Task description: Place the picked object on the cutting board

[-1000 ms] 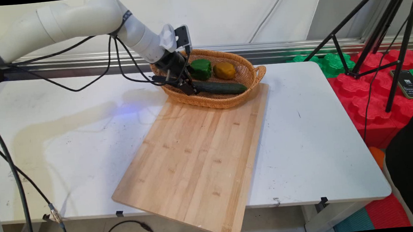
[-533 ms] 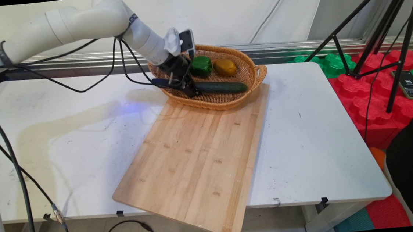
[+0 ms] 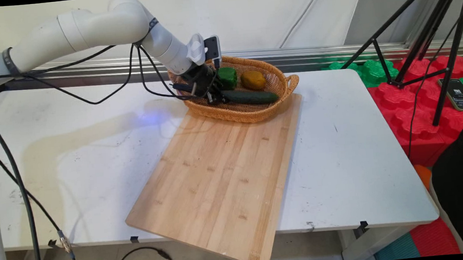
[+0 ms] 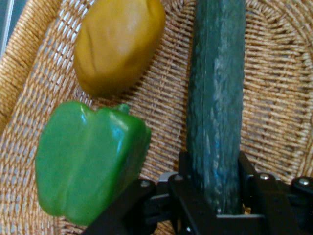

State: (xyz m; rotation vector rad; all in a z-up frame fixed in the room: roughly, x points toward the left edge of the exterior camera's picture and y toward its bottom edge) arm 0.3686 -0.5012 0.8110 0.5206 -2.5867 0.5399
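Note:
My gripper reaches into a wicker basket at the table's back and is shut on the left end of a dark green cucumber. In the hand view the cucumber runs up from between the two black fingers, which press on both its sides, with the gripper low in the frame. A green bell pepper lies just beside the gripper. A yellow-brown pepper lies beyond the green one.
A large wooden cutting board lies slantwise on the white table, its far end touching the basket. Black cables hang from the arm over the table's left side. A black tripod and red and green foam blocks stand to the right of the table.
The wrist has moved a little right and down, and the gripper now lies flatter along the cucumber's end. The cucumber has shifted slightly to the right in the basket.

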